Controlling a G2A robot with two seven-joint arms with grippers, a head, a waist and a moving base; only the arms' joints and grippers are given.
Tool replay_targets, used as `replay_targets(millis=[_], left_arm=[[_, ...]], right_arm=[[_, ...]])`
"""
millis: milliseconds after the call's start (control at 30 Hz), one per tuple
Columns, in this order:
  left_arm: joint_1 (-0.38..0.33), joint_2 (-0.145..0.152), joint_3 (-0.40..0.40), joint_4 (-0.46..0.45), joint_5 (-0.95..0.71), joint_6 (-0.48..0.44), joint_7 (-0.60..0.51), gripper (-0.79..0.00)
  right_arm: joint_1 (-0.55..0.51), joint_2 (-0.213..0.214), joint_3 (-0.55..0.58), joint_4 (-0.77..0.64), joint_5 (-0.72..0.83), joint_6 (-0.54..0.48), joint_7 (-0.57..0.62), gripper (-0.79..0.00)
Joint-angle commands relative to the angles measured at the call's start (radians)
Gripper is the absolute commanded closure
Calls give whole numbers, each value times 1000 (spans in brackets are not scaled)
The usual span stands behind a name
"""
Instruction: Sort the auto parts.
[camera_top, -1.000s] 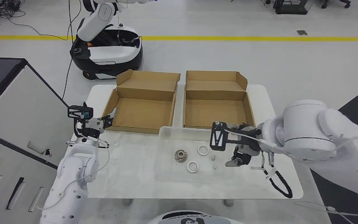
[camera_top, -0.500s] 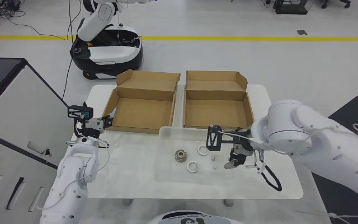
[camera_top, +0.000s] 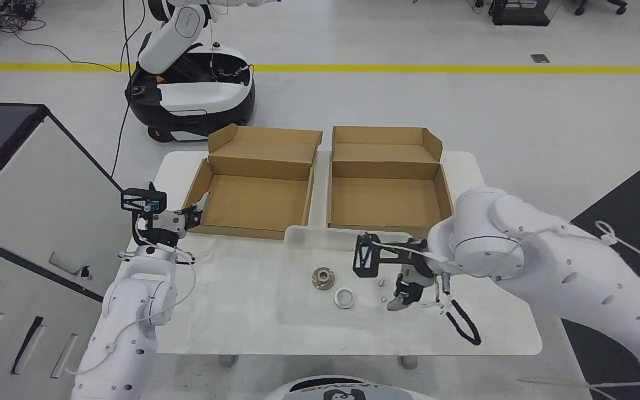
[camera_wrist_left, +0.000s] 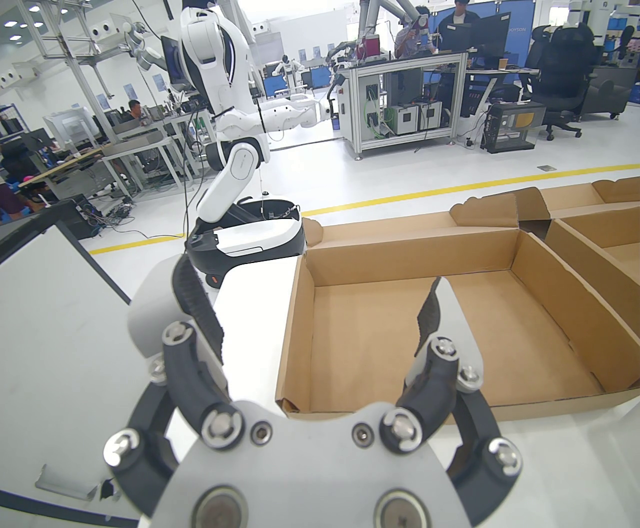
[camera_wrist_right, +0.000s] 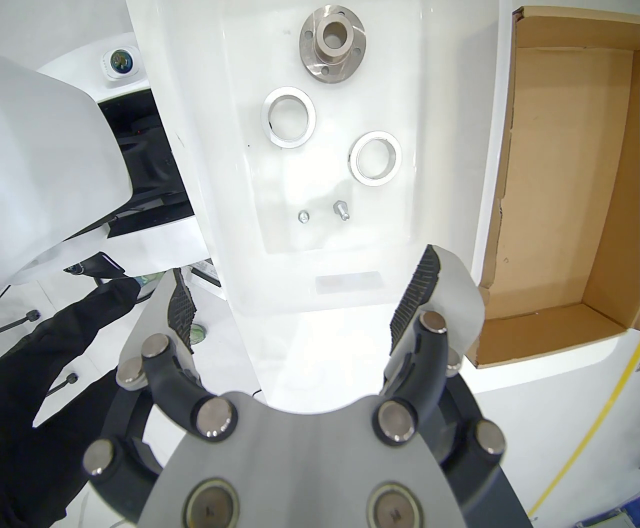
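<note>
A white tray (camera_top: 300, 236) in the table's front middle holds a metal flange (camera_top: 322, 277), a metal ring (camera_top: 344, 297) and two small fasteners (camera_top: 383, 290). My right gripper (camera_top: 360, 258) hovers open over the tray's right part, covering a second ring from above. The right wrist view looks down on the flange (camera_wrist_right: 332, 42), two rings (camera_wrist_right: 288, 117) (camera_wrist_right: 375, 157), a bolt (camera_wrist_right: 341, 209) and a nut (camera_wrist_right: 303, 216), all ahead of the empty right gripper (camera_wrist_right: 305, 267). My left gripper (camera_wrist_left: 310, 275) (camera_top: 195, 215) stands open and empty at the left cardboard box's (camera_wrist_left: 425, 340) near left corner.
Two open cardboard boxes (camera_top: 255, 195) (camera_top: 388, 200) lie empty side by side behind the tray. The right box (camera_wrist_right: 550, 175) borders the tray's far side. A grey cabinet (camera_top: 40, 200) stands left of the table. Another robot (camera_top: 190, 90) is parked beyond the table.
My right arm has moved left over the tray, bringing its open gripper above the parts and covering one ring in the top view. The left arm has kept still.
</note>
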Motion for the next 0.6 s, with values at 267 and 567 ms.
replay_targets(millis=[267,567], left_arm=[[0,0,0,0,0,0,0,-785],[0,0,0,0,0,0,0,-785]], right_arm=[[5,-25,-37,24,-22,15,12,-785],[-5,-38,-54,54,-66,18,-11,-785]])
